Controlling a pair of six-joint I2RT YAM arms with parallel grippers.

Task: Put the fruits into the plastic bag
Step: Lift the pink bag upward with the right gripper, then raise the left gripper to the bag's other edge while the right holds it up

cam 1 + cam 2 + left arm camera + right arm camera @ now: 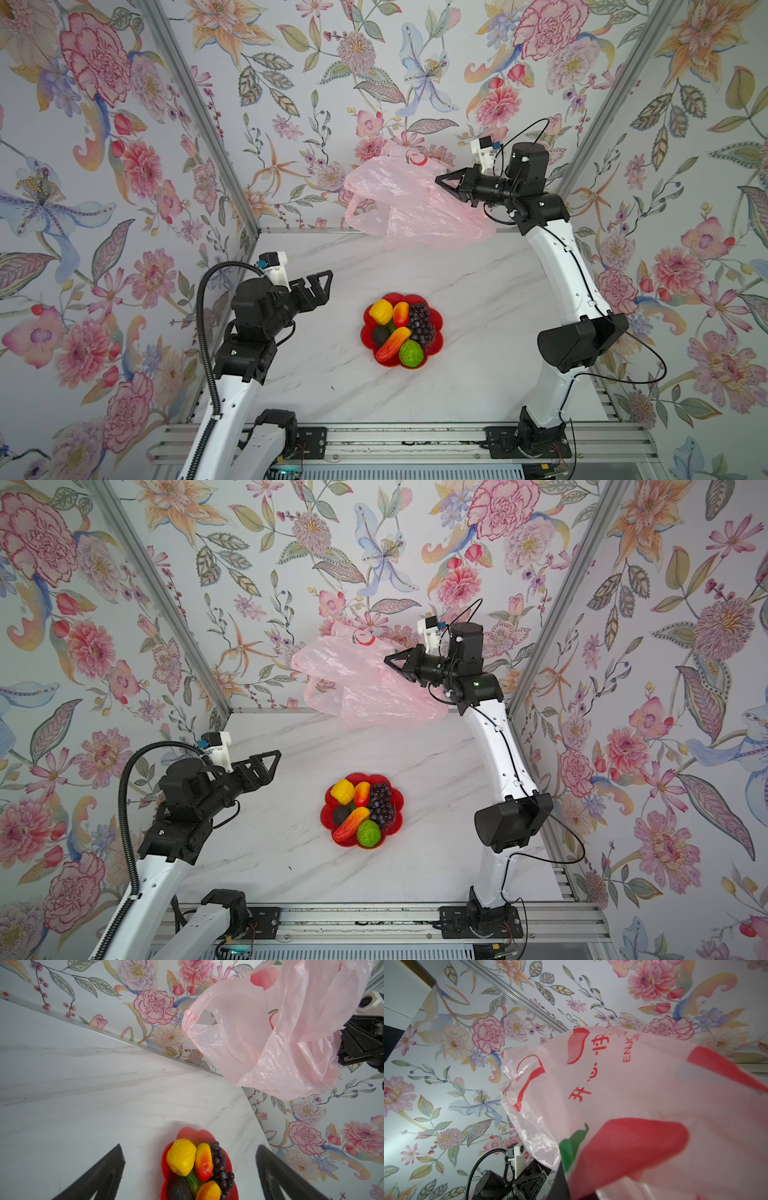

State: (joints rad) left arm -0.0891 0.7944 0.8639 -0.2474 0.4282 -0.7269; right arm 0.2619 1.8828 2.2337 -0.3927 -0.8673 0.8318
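Observation:
The fruits lie heaped on a red flower-shaped plate [437, 318] at mid-table: a yellow lumpy one [381, 311], two mangoes [392, 343], a grape bunch [420, 323], an avocado [380, 336] and a green bumpy ball [410, 353]. My left gripper [328, 276] hovers left of the plate, open and empty; its wrist view shows the yellow fruit [180, 1156] between the spread fingers [108, 1172]. The pale pink plastic bag [407, 199] hangs in the air over the table's back edge, with my right gripper [438, 179] shut on its right side. The bag [633, 1095] fills about half of the right wrist view.
Floral walls enclose the marble table [478, 332] on three sides, with metal posts [199, 112] at the back corners. An aluminium rail [399, 440] carrying both arm bases runs along the front. The left arm [517, 1184] shows below the bag in the right wrist view.

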